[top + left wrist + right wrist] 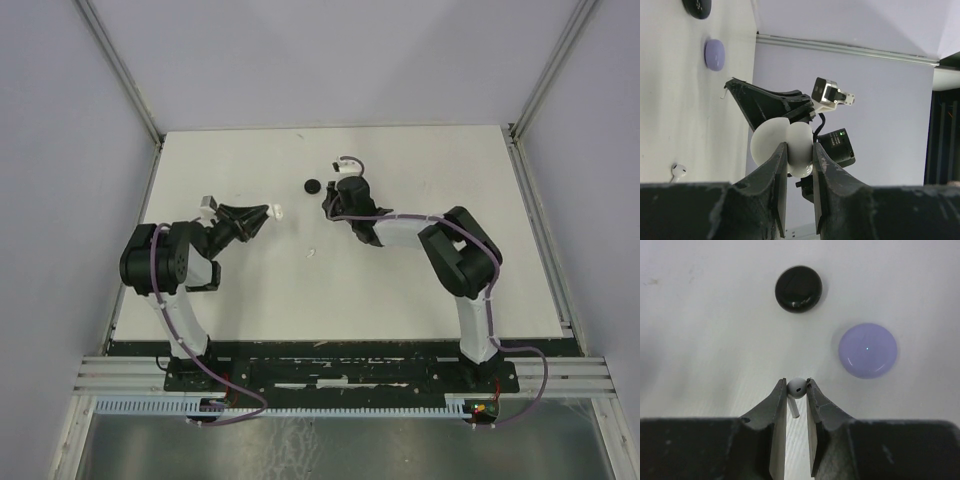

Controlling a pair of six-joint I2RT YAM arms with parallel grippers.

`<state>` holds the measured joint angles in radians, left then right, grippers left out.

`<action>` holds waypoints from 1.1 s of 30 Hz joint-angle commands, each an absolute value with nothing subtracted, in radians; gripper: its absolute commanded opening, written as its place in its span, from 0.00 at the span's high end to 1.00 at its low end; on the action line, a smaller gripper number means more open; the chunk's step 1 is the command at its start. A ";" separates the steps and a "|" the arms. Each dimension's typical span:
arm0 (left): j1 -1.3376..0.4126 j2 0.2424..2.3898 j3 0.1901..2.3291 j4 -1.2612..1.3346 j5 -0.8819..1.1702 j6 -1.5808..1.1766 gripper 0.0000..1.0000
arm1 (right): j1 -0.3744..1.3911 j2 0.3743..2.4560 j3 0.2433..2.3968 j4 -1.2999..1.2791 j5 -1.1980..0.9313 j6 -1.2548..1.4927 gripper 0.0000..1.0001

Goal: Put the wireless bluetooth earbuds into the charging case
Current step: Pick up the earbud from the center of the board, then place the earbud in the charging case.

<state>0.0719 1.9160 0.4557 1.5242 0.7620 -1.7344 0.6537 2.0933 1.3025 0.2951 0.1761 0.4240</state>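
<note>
My left gripper (800, 150) is shut on a white round charging case (782, 145) and holds it above the table at the left (276, 211). The case's two rounded halves stick out past the fingertips. My right gripper (796, 386) is shut on a white earbud (796, 388): the bud's head sits between the fingertips and its stem points back between the fingers. In the top view this gripper (328, 205) reaches toward the middle of the table. Another white earbud (678, 171) lies loose on the table (311, 252).
A black disc (798, 288) and a lilac disc (867, 350) lie on the white table just beyond the right gripper. The black disc (313, 185) also shows from above. Grey walls enclose the table on three sides.
</note>
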 commanded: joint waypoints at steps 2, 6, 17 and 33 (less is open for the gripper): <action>-0.015 1.936 0.515 1.676 0.724 -1.784 0.97 | 0.616 1.925 1.139 0.705 0.077 0.473 0.95; -0.078 1.961 0.552 1.669 0.694 -1.795 0.97 | 0.585 1.851 1.002 0.898 0.047 0.506 0.97; -0.176 2.024 0.617 1.662 0.646 -1.814 0.97 | 0.546 1.728 0.863 1.044 -0.054 0.535 0.98; -0.206 2.035 0.647 1.663 0.647 -1.827 0.97 | 0.525 1.831 0.805 1.442 -0.204 0.623 0.99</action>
